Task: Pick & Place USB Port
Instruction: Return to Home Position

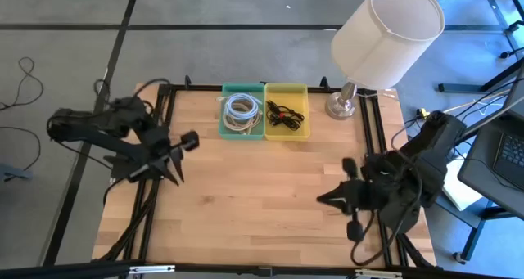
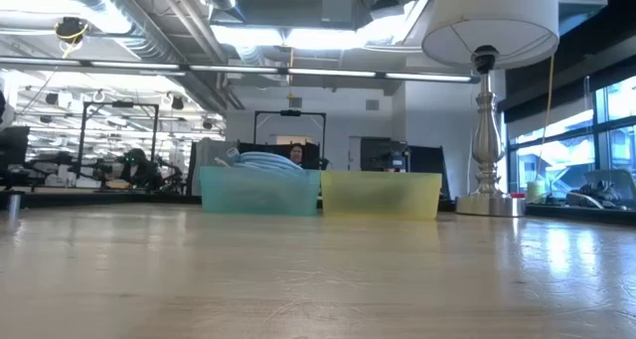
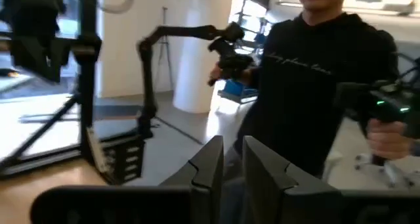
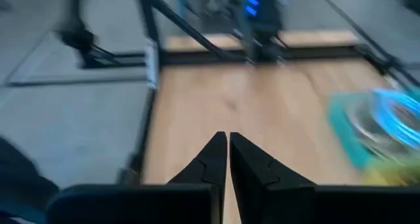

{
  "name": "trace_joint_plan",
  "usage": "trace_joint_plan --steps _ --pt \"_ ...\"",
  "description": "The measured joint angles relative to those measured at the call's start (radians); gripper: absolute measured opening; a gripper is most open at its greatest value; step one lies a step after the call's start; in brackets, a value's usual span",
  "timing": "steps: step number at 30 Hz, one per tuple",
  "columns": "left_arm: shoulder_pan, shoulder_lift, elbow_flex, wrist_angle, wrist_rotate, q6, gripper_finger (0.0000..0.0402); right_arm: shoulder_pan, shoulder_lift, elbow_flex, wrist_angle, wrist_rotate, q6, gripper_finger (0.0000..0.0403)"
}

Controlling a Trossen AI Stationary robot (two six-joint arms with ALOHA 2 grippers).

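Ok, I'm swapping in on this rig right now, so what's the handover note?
Left gripper: empty, over the table's left side. Right gripper: shut, empty, over its right side.
Pale coiled cables lie in the green bin, a black cable in the yellow bin, both at the far edge beside the lamp.
No cable shows loose on the table. Sorting looks done; what's left is probably only parking the arms.

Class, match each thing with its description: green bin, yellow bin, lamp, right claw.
1 green bin
2 yellow bin
3 lamp
4 right claw

a shut, empty, at the table's right side
b holds black cables
c holds pale coiled cables
d stands right of both bins

Pairs: 1-c, 2-b, 3-d, 4-a
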Motion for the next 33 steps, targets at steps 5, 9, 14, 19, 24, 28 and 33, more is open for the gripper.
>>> trace_joint_plan --steps 5,9,14,19,24,28,33 --pt "0.024 -0.012 -0.109 0.071 0.014 -0.031 0.0067 -0.171 -0.079 -0.209 0.478 -0.277 -0.314 0.0024" --pt "0.075 -0.031 -0.150 0.065 0.090 0.091 0.0073 -0.392 -0.125 -0.383 0.723 -0.622 -0.474 0.0018" --pt "0.251 -0.096 -0.215 -0.067 0.159 0.160 0.0079 -0.649 -0.162 -0.590 0.831 -1.044 -0.477 0.0012" --pt "0.480 -0.167 -0.306 -0.187 0.344 0.168 0.0090 -0.760 -0.329 -0.768 0.829 -1.165 -0.481 0.0013" --pt "0.649 -0.313 -0.383 -0.243 0.460 0.206 0.0098 -0.743 -0.620 -0.971 0.838 -1.118 -0.450 0.0010" --pt "0.724 -0.433 -0.425 -0.247 0.450 0.198 0.0104 -0.706 -0.808 -1.096 0.866 -1.018 -0.420 0.0010" --pt "0.758 -0.538 -0.509 -0.249 0.373 0.140 0.0111 -0.691 -0.926 -1.207 0.848 -0.956 -0.398 0.0015"
